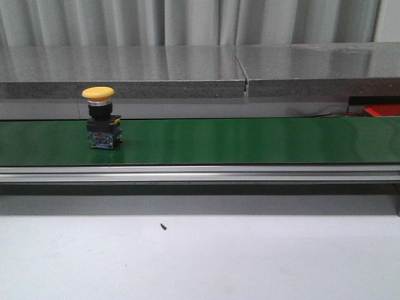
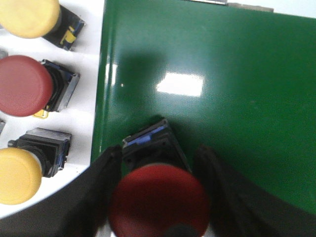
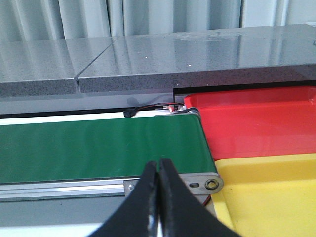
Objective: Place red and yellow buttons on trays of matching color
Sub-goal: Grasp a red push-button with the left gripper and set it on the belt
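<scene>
A yellow button (image 1: 100,119) stands upright on the green belt (image 1: 250,140) at the left. In the left wrist view my left gripper (image 2: 158,163) is half open round a red button (image 2: 158,205), a finger on each side of its black body, just over the belt's (image 2: 222,89) near edge. My right gripper (image 3: 159,165) is shut and empty, in front of the belt's (image 3: 98,148) right end. A red tray (image 3: 256,128) and a yellow tray (image 3: 266,197) lie beside that end. Neither gripper shows in the front view.
A white tray (image 2: 91,74) beside the belt holds a yellow button (image 2: 27,17), a red button (image 2: 24,86) and another yellow button (image 2: 19,175). A grey stone ledge (image 1: 187,69) runs behind the belt. The red tray's corner (image 1: 382,110) shows far right.
</scene>
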`<state>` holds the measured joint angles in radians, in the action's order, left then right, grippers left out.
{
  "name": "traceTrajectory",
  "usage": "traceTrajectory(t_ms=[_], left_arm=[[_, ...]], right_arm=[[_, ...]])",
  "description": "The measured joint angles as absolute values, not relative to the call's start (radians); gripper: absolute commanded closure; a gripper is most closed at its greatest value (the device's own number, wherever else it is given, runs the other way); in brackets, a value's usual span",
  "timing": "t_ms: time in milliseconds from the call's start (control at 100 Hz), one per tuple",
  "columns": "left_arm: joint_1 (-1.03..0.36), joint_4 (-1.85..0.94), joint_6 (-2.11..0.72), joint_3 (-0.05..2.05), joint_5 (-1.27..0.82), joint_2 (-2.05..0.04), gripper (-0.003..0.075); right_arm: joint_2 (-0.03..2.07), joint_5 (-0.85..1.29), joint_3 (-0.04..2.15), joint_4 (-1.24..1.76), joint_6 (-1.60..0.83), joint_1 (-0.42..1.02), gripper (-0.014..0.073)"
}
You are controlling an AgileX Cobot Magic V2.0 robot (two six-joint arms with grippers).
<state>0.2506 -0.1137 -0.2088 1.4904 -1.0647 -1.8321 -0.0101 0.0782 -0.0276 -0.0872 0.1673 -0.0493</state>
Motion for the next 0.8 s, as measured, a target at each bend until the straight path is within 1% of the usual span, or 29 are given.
traceTrajectory(t_ms=[80, 150, 190, 370, 450, 520, 590, 660, 780, 800], left_arm=[[0.251, -0.119, -0.209, 1.49, -1.065, -1.839, 0.0199], [0.25, -0.125, -0.207, 1.49, -1.064, -1.84, 0.0138], [0.25, -0.13, -0.207, 1.49, -1.064, -1.84, 0.0129], [0.25, -0.178, -0.232, 1.49, -1.059, -1.791, 0.0134], [0.245, -0.231, -0.261, 1.49, -1.059, -1.741, 0.016], [0.228, -0.247, -0.272, 1.49, -1.059, -1.692, 0.0217], [0.203, -0.254, -0.276, 1.479, -1.05, -1.637, 0.0307], [0.173, -0.259, -0.276, 1.449, -1.027, -1.574, 0.0423], [0.124, -0.267, -0.278, 1.362, -0.987, -1.464, 0.0676], [0.117, -0.267, -0.278, 1.351, -0.98, -1.445, 0.0703]], right_arm=[[-0.01, 0.078, -0.028, -0.087, 0.167, -0.049, 0.0661], [-0.01, 0.078, -0.028, -0.087, 0.167, -0.049, 0.0661], [-0.01, 0.078, -0.028, -0.087, 0.167, -0.049, 0.0661], [-0.01, 0.078, -0.028, -0.087, 0.167, -0.049, 0.0661], [-0.01, 0.078, -0.028, -0.087, 0.167, -0.049, 0.0661], [-0.01, 0.078, -0.028, -0.087, 0.167, -0.049, 0.0661], [-0.01, 0.078, -0.028, -0.087, 0.167, -0.049, 0.0661], [-0.01, 0.078, -0.028, -0.087, 0.167, -0.049, 0.0661], [-0.01, 0.078, -0.028, -0.087, 0.167, -0.049, 0.0661], [-0.01, 0.078, -0.028, -0.087, 0.167, -0.049, 0.0661]])
